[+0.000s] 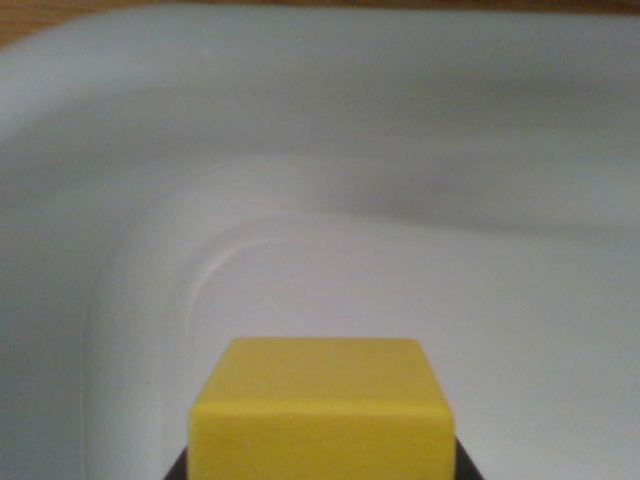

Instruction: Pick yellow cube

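Observation:
The yellow cube [322,405] fills the bottom centre of the wrist view, close to the camera, with its top face and near face showing. Only two dark finger corners of my gripper [320,468] show, one at each lower side of the cube and pressed against it. The left finger corner [176,467] and the right one [466,466] leave no gap to the cube's sides, so the gripper is shut on the cube. The rest of the gripper is out of frame.
Beneath and behind the cube lies a white plastic tub [330,150], its rounded inner corner curving at the wrist view's left. A strip of wooden surface [40,18] shows beyond the tub's rim at the top left.

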### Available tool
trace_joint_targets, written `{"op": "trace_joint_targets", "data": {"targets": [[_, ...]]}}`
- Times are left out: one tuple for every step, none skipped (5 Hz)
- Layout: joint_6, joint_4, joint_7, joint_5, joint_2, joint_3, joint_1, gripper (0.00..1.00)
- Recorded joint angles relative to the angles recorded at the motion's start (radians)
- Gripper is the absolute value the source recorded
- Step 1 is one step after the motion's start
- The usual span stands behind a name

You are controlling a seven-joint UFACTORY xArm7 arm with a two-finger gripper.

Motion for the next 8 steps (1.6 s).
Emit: {"op": "trace_joint_targets", "data": {"targets": [[0.000,0.000,0.000,0.0000,0.000,0.000,0.0000,1.00],[0.048,0.037,0.002,0.0007,-0.011,0.001,0.0004,1.00],[0.048,0.037,0.002,0.0007,-0.011,0.001,0.0004,1.00],[0.095,0.073,0.003,0.0013,-0.022,0.001,0.0008,1.00],[0.095,0.073,0.003,0.0013,-0.022,0.001,0.0008,1.00],[0.142,0.109,0.005,0.0020,-0.033,0.002,0.0012,1.00],[0.142,0.109,0.005,0.0020,-0.033,0.002,0.0012,1.00],[0.185,0.142,0.006,0.0026,-0.043,0.003,0.0015,1.00]]}}
